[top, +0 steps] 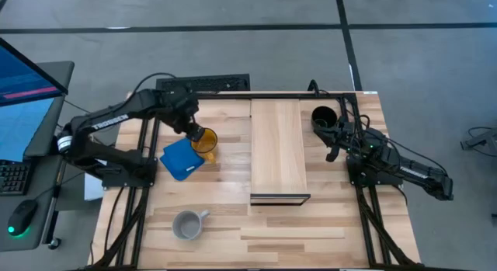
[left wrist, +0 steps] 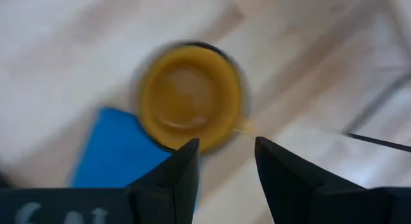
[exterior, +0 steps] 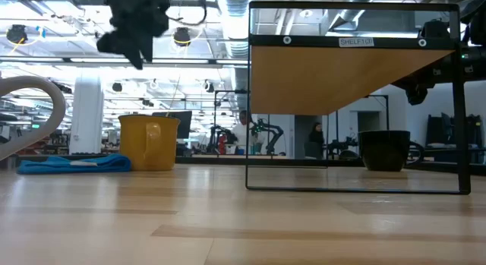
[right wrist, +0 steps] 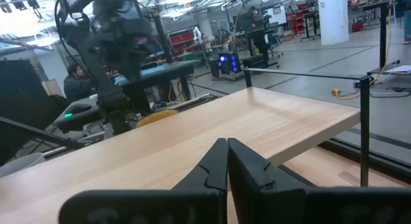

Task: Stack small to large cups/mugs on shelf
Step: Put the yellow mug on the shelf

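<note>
The left gripper (top: 190, 125) is seen in the upper left of the high view, held above the yellow mug (top: 205, 140), with its fingers (left wrist: 182, 169) parted to a moderate gap and nothing between them; in the left wrist view the mug's open mouth is framed just ahead of the fingertips, which suggests a line-up for a grasp on the rim. The yellow mug is set upright on the table (top: 233, 224), touching or just beside the blue square (top: 180, 158), and in the low view it is shown at left centre with the gripper hanging above it, clear of contact. The grey mug (top: 187, 224) is left at the lower left of the high view, well apart from the others. The black mug (top: 324, 117) is placed at the upper right, beside the shelf (top: 277, 147), near the right gripper (top: 335, 144), which is kept closed and empty and appears parked out of the way. Nothing is yet carried by the shelf, so the stacking is judged not begun. The table is made of pale wooden planks; the shelf is a smoother, paler board on a dark frame. Beyond the table a large workshop is shown, with bright ceiling lights, benches, other equipment, and a seated person in the right wrist view.
</note>
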